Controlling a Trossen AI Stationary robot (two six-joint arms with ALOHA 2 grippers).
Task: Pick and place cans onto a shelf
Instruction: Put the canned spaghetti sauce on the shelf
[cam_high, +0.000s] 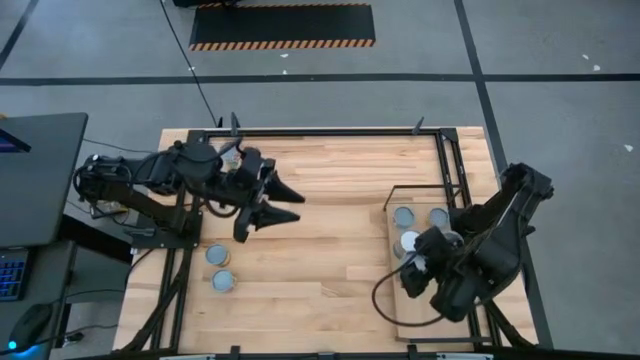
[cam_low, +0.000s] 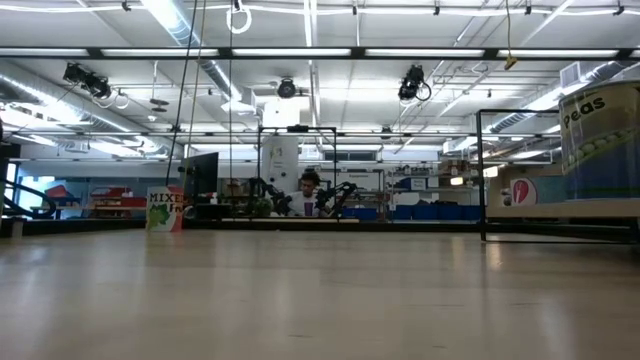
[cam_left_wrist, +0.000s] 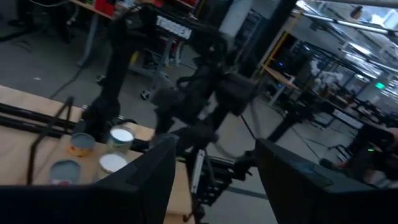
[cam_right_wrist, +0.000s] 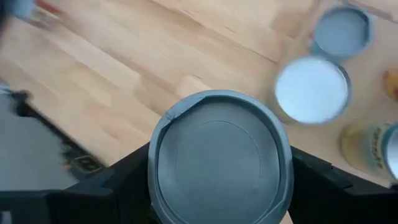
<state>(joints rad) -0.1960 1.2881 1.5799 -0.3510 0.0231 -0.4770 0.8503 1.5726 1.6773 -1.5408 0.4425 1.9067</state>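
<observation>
Can (cam_right_wrist: 221, 158), silver-topped, round, label hidden

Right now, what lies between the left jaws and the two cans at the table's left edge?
In the high view, only bare tabletop separates the left gripper, open and empty, from the two cans.

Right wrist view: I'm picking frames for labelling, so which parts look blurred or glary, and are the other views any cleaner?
Right wrist view: held can fairly sharp, the tabletop smeared, one can top glaring white. Left wrist view: soft throughout. High view: even and clear. Low view: bright ceiling strip lights, the near tabletop soft.
</observation>
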